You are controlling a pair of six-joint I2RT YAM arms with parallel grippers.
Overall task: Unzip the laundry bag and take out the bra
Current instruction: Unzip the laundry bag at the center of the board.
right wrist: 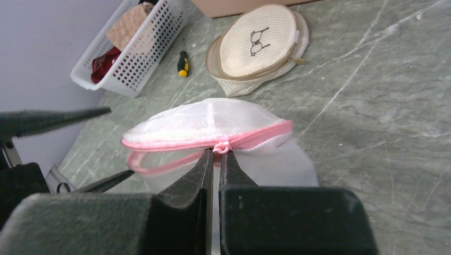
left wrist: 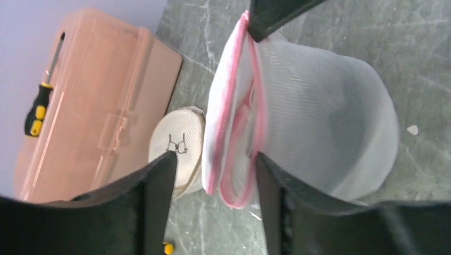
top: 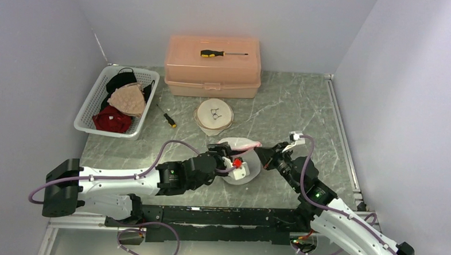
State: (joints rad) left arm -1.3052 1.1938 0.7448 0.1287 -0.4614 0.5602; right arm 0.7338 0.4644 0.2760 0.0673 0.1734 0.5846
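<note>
The white mesh laundry bag [right wrist: 213,122] with a pink zipper lies at the middle of the table, between both arms. My right gripper [right wrist: 217,152] is shut on the pink zipper pull [right wrist: 222,147] at the bag's right edge. The zipper looks parted on the left, where a pink loop of the rim [right wrist: 139,162] hangs down. My left gripper [left wrist: 213,172] stands open, and the bag's pink rim [left wrist: 234,196] lies between its fingers, close to the right finger [left wrist: 271,186]. In the top view the bag [top: 238,144] lies between the left gripper [top: 233,162] and the right gripper [top: 263,155]. The bra is hidden.
A pink plastic case [top: 212,66] with a screwdriver [top: 223,54] on its lid stands at the back. A round beige mesh bag [top: 214,114] lies just behind the laundry bag. A white basket [top: 89,107] of garments sits at the left, with a small screwdriver [top: 167,118] beside it.
</note>
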